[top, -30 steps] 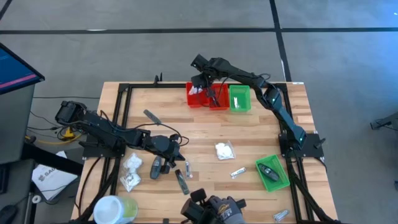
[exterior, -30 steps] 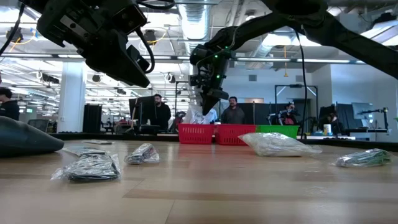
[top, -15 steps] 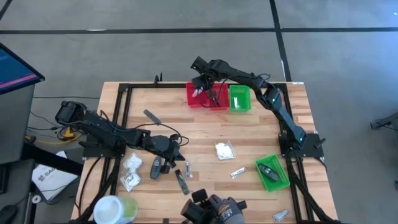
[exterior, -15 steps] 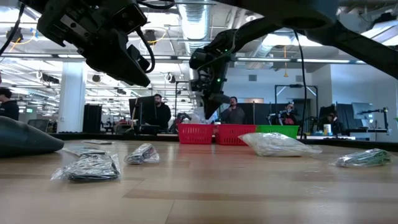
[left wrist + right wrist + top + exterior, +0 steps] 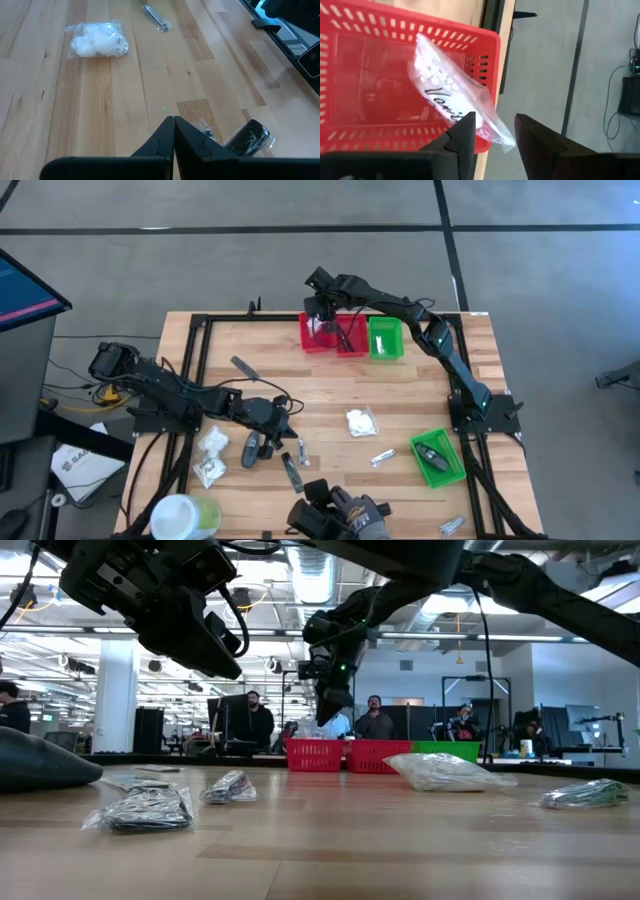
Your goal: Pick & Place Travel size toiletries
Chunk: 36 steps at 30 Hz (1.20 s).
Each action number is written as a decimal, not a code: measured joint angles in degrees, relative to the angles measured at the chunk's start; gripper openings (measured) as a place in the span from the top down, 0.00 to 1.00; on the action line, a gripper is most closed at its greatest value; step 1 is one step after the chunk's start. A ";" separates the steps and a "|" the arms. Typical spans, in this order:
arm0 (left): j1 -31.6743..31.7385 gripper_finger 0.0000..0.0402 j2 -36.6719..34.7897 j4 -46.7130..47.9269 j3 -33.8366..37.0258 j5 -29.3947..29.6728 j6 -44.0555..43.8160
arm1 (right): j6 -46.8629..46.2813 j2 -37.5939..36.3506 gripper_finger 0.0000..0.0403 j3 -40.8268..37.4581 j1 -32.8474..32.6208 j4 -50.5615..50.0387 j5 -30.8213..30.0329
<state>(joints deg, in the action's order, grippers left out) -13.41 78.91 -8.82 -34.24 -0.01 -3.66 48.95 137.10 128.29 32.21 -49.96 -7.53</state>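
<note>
The right gripper (image 5: 492, 127) hangs over the far edge of the table above the red bin (image 5: 350, 70), its fingers parted with a gap between them, and a clear packet of small white pieces (image 5: 452, 97) lies just beyond the fingertips, draped over the bin's corner wall with one end hanging outside it. Whether a finger touches the packet cannot be told. The left gripper (image 5: 173, 131), fingers pressed together and empty, hovers over the table (image 5: 115, 100) near a white packet (image 5: 97, 42).
</note>
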 joint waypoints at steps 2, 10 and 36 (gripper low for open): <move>-0.02 1.00 0.00 0.00 0.00 0.00 0.02 | -2.06 0.00 0.67 0.00 0.08 0.11 0.00; 0.00 1.00 0.00 0.07 0.00 0.00 0.00 | -11.58 0.11 0.71 1.51 0.07 0.51 -0.22; -0.01 1.00 -0.02 -1.47 1.90 -0.02 -0.29 | -7.53 6.36 1.00 6.28 -2.29 -10.18 6.31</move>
<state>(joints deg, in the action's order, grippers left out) -13.41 78.89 -10.29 -32.34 -0.03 -3.95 41.42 143.46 134.56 29.91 -60.14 -1.22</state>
